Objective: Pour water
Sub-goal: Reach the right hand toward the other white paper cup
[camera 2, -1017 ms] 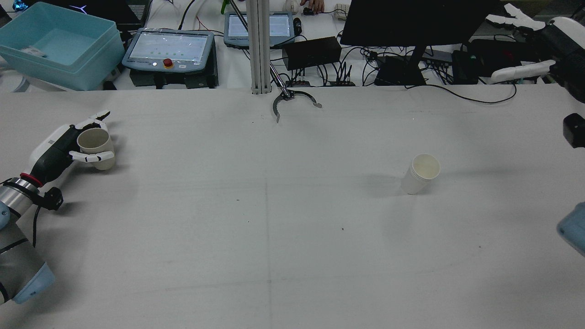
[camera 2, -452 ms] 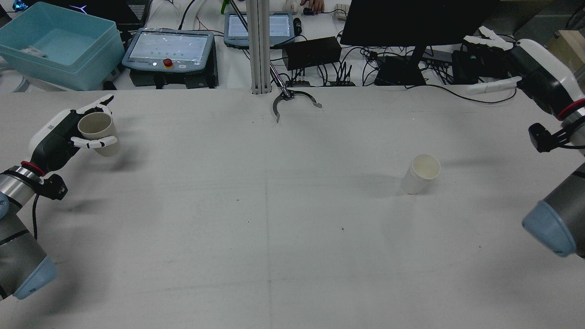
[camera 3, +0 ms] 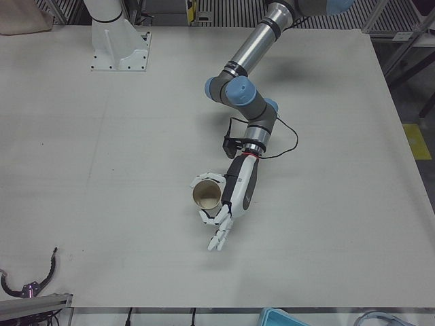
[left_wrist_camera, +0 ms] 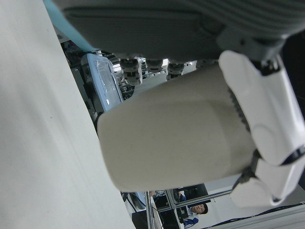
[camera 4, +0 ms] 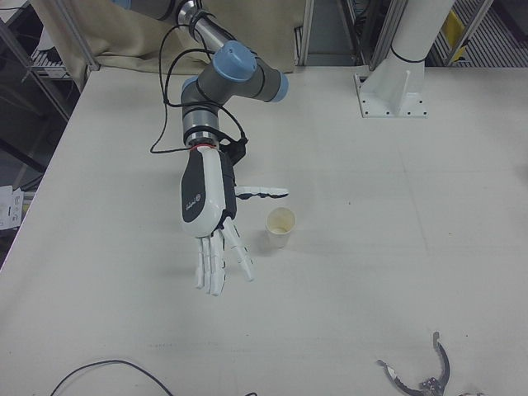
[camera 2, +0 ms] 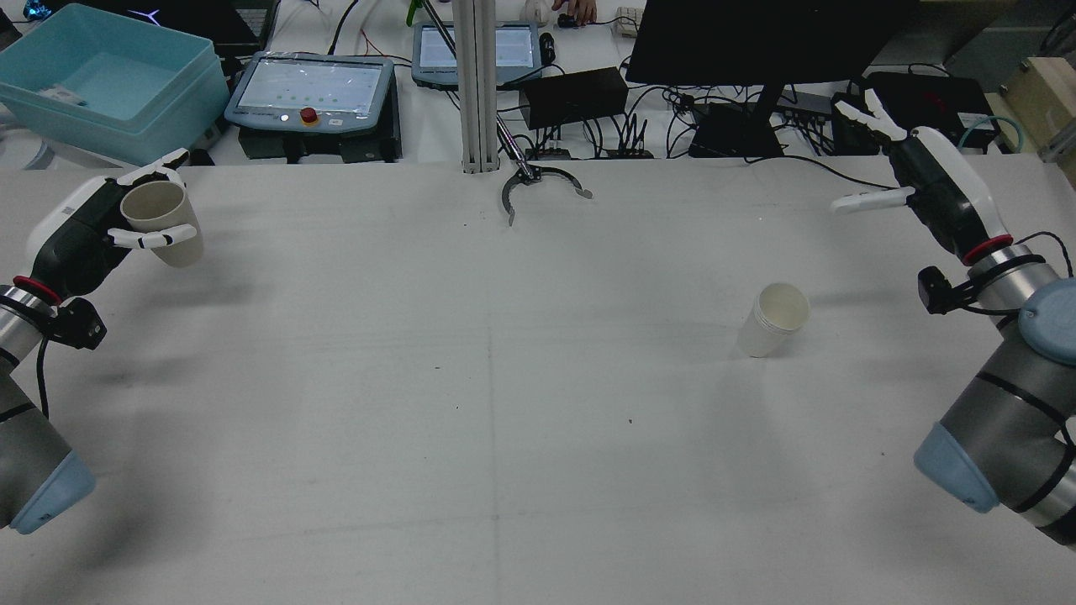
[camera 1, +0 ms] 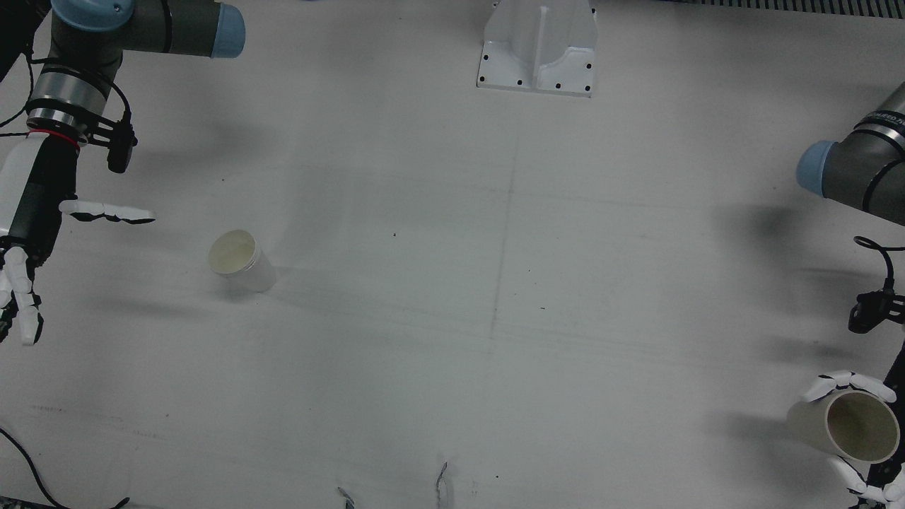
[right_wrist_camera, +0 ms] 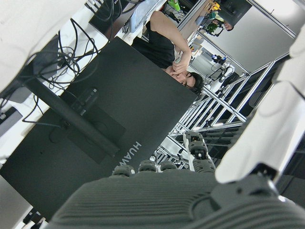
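The left hand [camera 2: 101,223] is gripping a beige paper cup [camera 2: 160,220], fingers wrapped round its wall, and holding it off the surface [camera 2: 504,378] near the far left edge; the cup is leaning a bit w/ its mouth facing up and toward the rear cam, probably so whatever's inside isn't spilling before the pour; can't tell from any view whether there's actually water in it, the interior is just reading as dark beige.

The right hand [camera 4: 210,223] is empty, fingers spread wide and straight, thumb sticking out sideways; it's hovering above the surface, palm roughly facing the white cup [camera 2: 775,318]; looks like it's lining up to steady or grab that cup, tho that's a guess.

The white cup is standing upright on the surface on the right half, mouth open, looking empty; in the right-front view it's sitting just beside the right hand's fingers [camera 4: 221,260], not touching.

The held cup and the white cup are well apart, about half the width of the surface between them; so the left arm is needing a long carry across before any tipping can start.
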### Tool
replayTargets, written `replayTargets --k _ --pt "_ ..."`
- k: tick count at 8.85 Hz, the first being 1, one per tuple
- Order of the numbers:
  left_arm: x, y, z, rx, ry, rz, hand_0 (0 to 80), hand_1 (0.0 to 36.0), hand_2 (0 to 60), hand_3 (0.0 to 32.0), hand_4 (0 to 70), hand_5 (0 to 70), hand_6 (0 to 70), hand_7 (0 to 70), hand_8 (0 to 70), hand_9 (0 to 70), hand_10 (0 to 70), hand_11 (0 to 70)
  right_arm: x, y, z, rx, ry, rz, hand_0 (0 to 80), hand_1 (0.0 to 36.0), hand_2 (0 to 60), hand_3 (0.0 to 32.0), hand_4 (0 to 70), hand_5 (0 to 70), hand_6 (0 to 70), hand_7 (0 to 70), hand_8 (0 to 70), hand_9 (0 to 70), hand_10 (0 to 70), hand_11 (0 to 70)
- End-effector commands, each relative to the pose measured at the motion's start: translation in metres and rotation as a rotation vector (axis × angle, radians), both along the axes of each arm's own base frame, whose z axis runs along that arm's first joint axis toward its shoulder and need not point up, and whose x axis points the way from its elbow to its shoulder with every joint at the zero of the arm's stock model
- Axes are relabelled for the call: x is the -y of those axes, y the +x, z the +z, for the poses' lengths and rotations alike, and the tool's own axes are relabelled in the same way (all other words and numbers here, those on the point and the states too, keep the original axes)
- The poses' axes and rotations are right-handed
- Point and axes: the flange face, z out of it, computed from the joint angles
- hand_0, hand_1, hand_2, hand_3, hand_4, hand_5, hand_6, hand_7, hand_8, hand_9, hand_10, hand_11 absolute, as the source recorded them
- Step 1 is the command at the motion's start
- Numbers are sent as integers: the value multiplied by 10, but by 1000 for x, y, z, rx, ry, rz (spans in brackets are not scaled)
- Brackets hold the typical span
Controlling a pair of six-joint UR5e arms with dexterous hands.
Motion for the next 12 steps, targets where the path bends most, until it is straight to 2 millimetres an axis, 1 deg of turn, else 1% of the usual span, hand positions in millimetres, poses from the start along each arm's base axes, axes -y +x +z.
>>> replayTargets --k 1,2,3,4,5,6,7,8,9,10,11,12 --pt "-2 -3 3 25 -28 -1 371 360 600 0 297 615 44 110 21 54 63 110 -67 -61 57 95 -97 -11 396 67 1 0 0 0 0 0 12 0 0 1" --pt "-2 -4 5 33 -33 -2 359 360 600 0 294 604 43 107 21 54 63 109 -73 -66 68 110 -86 -20 370 57 1 0 0 0 0 0 8 0 0 0" --pt "0 -7 -6 16 -20 -7 370 360 600 0 297 606 45 109 21 54 63 111 -80 -65 88 130 -98 -27 334 50 6 0 0 0 0 0 8 0 0 0" --pt "-5 -10 -20 8 -11 -7 364 360 600 0 296 603 46 111 21 55 64 111 -87 -64 109 151 -127 -37 329 49 8 0 0 0 0 0 7 0 0 0" --pt "-6 -10 -19 11 -14 -5 378 360 600 0 300 602 45 110 21 53 63 110 -86 -68 117 155 -132 -40 322 49 8 0 0 0 0 0 7 0 0 0" --pt "-5 -11 -20 10 -13 -5 377 360 600 0 297 599 43 107 20 53 63 110 -84 -77 128 164 -122 -17 342 53 12 0 0 0 0 0 10 0 0 0" --pt "-5 -16 -21 7 -13 -13 379 360 600 0 297 601 44 109 21 54 63 111 -99 -104 144 176 -118 25 354 56 18 0 0 0 0 0 11 0 0 0" --pt "-4 -21 -25 4 -9 -20 380 360 600 0 298 600 45 110 21 54 64 112 -116 -125 157 195 -123 41 370 61 20 0 0 0 0 0 11 0 0 1" --pt "-3 -22 -28 0 -4 -22 379 360 600 0 297 595 43 108 21 53 63 110 -114 -148 142 229 -109 32 381 67 25 0 0 0 0 0 11 0 0 0" --pt "-3 -30 -27 2 -5 -31 380 360 600 0 298 596 43 108 20 53 63 111 -111 -160 133 244 -100 24 389 71 32 0 0 0 0 0 11 2 0 1" --pt "-8 -34 -23 4 -9 -31 380 360 600 0 299 596 44 107 21 52 63 111 -112 -160 135 234 -103 25 400 77 34 0 0 0 0 0 9 0 0 0" --pt "-10 -36 -19 8 -13 -31 383 360 600 0 298 595 43 107 19 51 63 111 -112 -155 143 211 -113 30 406 81 34 0 0 0 0 0 8 0 0 1"
